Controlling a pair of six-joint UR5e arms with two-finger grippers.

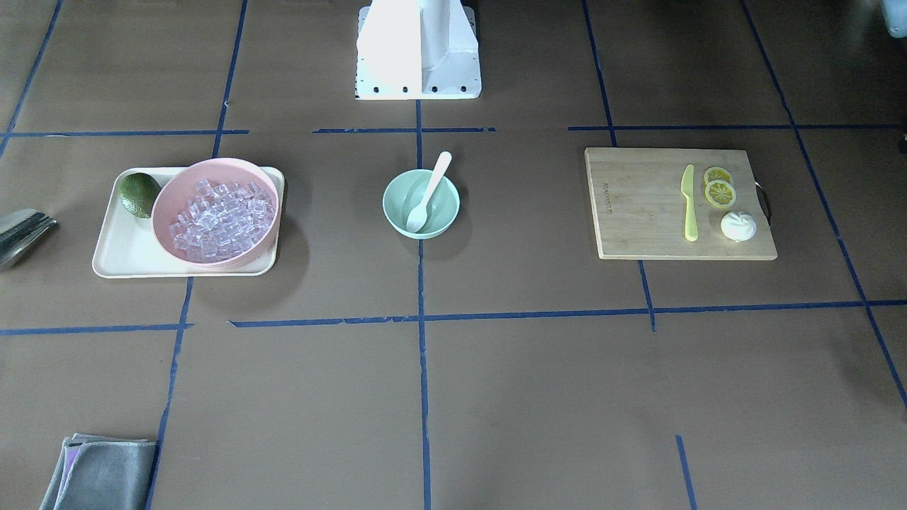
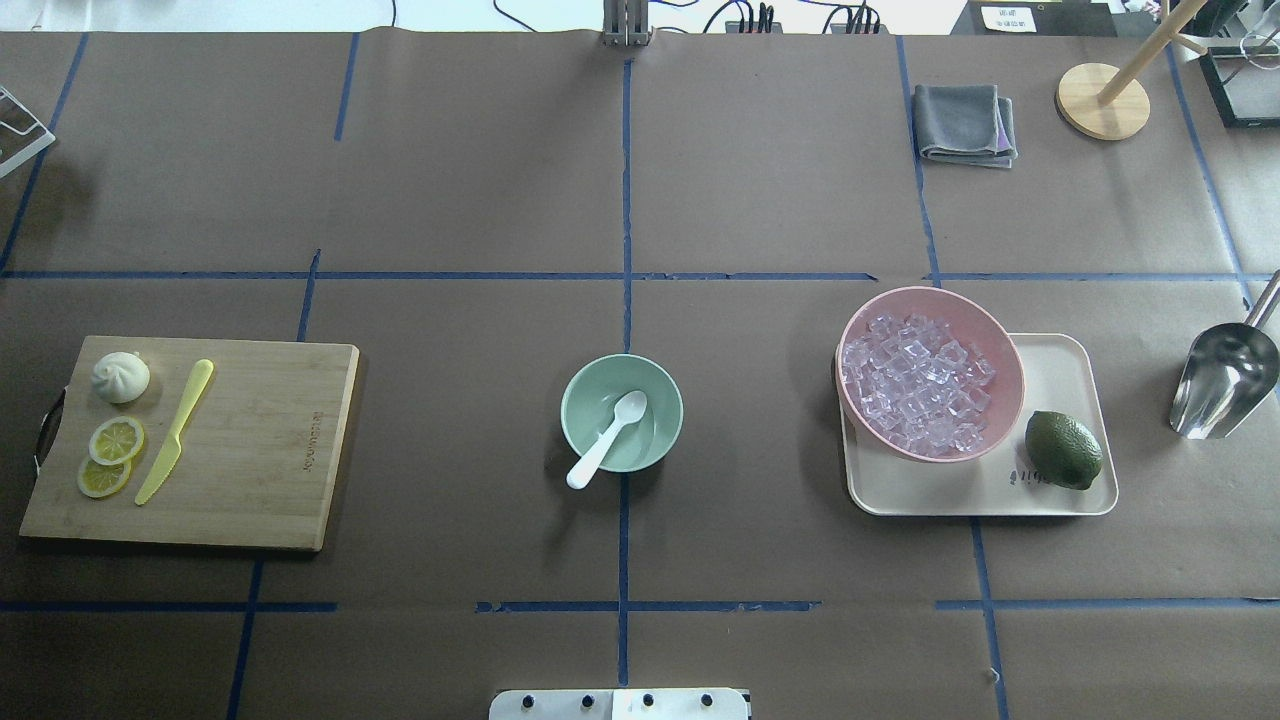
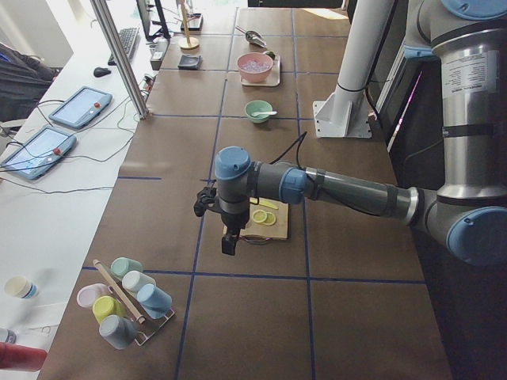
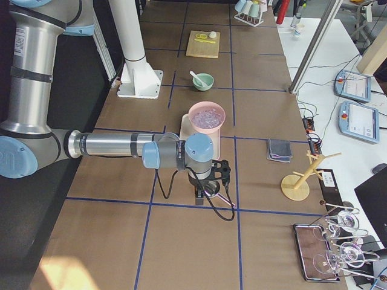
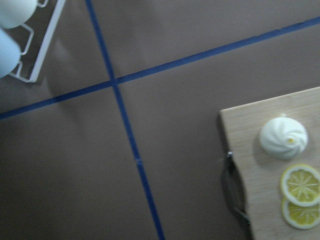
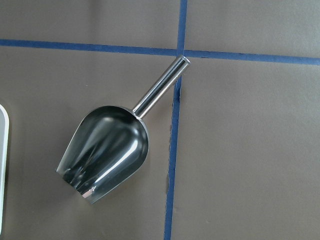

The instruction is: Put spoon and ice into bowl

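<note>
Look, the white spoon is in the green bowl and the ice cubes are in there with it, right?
Not quite. The spoon is in the green bowl, but the ice cubes are not in there with it: they fill the pink bowl on the tray. The overhead view shows it.

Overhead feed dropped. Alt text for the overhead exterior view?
The white spoon rests in the mint-green bowl at table centre, handle over its lower-left rim, while the ice sits in the pink bowl on a cream tray at right, beside a dark green fruit. At left, a cutting board holds a bun, lemon slices and a yellow-green knife.
</note>
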